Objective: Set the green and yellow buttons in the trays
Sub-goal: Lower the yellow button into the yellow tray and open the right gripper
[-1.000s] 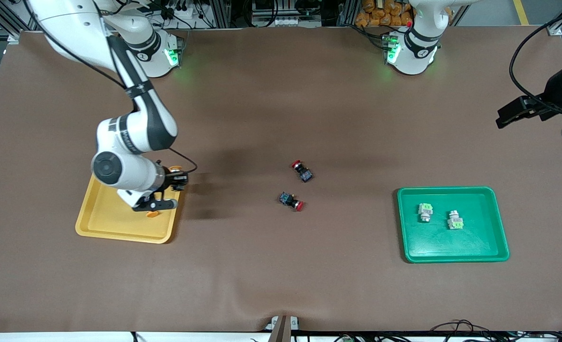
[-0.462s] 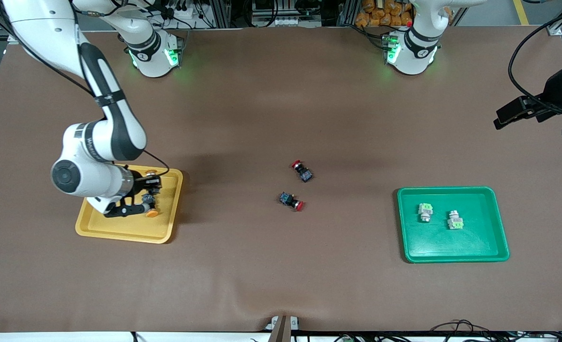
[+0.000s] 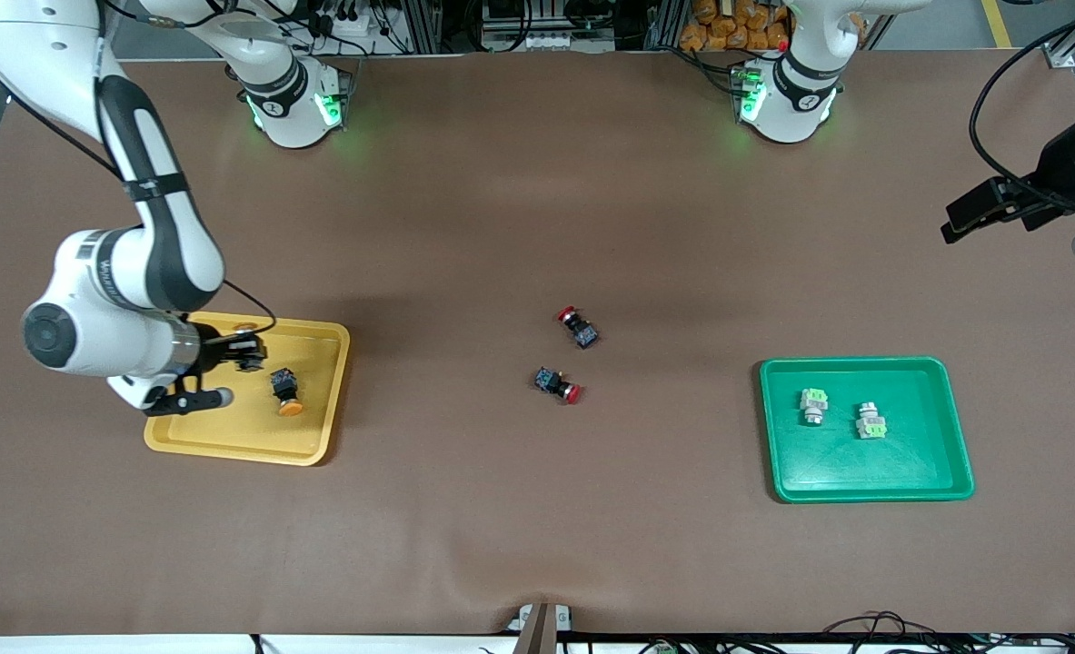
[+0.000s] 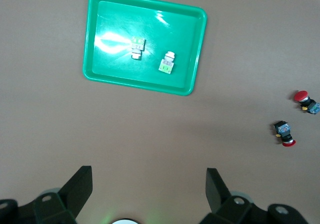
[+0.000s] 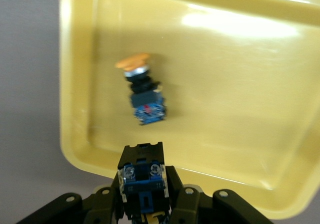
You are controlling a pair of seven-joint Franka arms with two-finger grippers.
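Right wrist view has our right gripper clamped on an orange-capped black push-button over the shallow yellow plastic tray, ready to drop it beside its twin; left gripper waits open.

2 red-capped black buttons lie mid-table, near each other, apart.

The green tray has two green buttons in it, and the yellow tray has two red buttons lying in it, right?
Not quite. The green tray does hold two green buttons, but the yellow tray holds one yellow button, as the front view shows. The two red buttons lie on the bare table between the trays.
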